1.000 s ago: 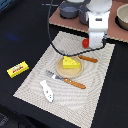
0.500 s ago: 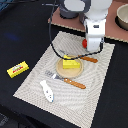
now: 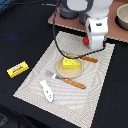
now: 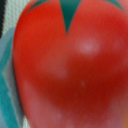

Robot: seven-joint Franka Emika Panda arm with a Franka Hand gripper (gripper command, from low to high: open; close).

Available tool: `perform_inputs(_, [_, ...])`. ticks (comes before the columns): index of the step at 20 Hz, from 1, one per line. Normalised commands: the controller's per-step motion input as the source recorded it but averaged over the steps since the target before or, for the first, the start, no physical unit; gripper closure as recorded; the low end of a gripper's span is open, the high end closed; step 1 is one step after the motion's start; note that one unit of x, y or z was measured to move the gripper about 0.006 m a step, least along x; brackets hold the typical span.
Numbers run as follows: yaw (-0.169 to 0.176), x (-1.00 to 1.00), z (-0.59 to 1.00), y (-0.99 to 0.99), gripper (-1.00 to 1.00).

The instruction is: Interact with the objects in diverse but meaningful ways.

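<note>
Red tomato (image 4: pixel 70 65) fills the wrist view, likely being approached for pickup, with the tool partly open, though whether it is closing cannot be told.

Black tabletop (image 3: pixel 20 35) carries a beige woven placemat (image 3: pixel 95 95) and, well apart toward the exterior view's left, a flat yellow labelled box (image 3: pixel 18 69). On the mat — tan round plate (image 3: pixel 62 73), white fish-shaped piece (image 3: pixel 47 90), two wooden-handled cutlery pieces (image 3: pixel 71 82) beside the plate. A brown board (image 3: pixel 68 22) lies at the far edge.
</note>
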Motion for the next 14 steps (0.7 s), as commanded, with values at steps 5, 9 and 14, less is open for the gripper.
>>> perform_inputs(5, [0.080,-0.45,0.69,-0.25,1.00])
perform_inputs(9, [0.045,-0.67,0.45,-0.39,1.00])
perform_inputs(14, [0.006,-0.74,0.11,-0.53,1.00])
